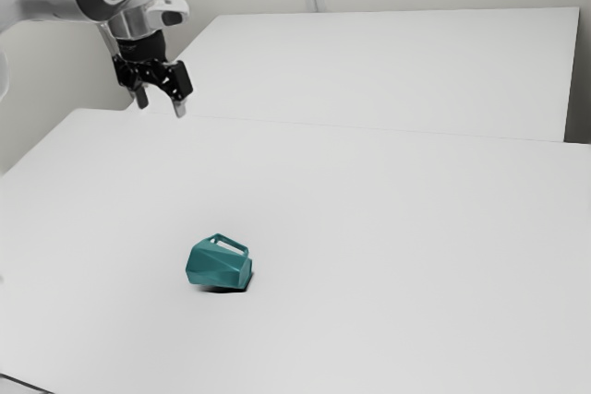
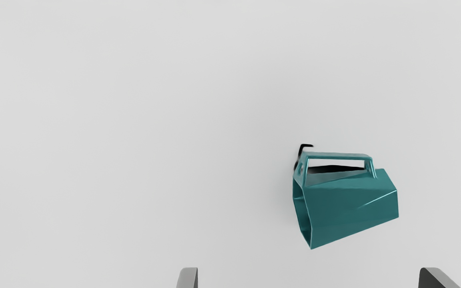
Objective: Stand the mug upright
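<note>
Exterior view: mug [image 1: 219, 267] seen on its side on worktop [image 1: 369, 228], below and well apart from the jaws, which are spread and empty.

Wrist view: handle [image 2: 336, 155] noted; mug off-centre to the jaws. If closed uncentred, tapered body may be rolled; if gripped askew, it may be released tilted and toppled.

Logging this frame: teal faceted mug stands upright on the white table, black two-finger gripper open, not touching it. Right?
One fix: the mug lies on its side, mouth facing sideways, as the wrist view shows. The rest holds: it's on the table, and the gripper is open, not touching it.
</note>
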`<action>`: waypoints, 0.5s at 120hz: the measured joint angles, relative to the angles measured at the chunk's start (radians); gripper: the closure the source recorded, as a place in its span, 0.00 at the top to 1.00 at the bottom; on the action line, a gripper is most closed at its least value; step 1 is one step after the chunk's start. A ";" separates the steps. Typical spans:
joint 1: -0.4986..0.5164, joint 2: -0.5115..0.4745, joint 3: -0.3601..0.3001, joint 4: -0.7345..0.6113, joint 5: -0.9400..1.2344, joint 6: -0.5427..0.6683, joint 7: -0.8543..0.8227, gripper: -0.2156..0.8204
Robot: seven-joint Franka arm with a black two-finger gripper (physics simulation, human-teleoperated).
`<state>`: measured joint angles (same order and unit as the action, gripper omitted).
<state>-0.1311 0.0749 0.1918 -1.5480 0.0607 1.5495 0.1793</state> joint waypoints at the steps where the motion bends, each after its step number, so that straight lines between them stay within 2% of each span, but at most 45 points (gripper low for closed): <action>1: 0.002 -0.001 0.000 -0.001 0.000 0.003 0.001 0.79; 13: 0.007 -0.019 0.001 -0.014 -0.002 0.032 0.015 0.79; 25: -0.004 -0.071 0.002 -0.081 -0.003 0.064 0.022 0.79; 52: -0.002 -0.291 0.019 -0.399 -0.009 0.224 0.004 0.79; 60: 0.002 -0.347 0.042 -0.492 -0.024 0.277 -0.018 0.79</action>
<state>-0.1292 -0.2718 0.2338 -2.0402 0.0364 1.8262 0.1613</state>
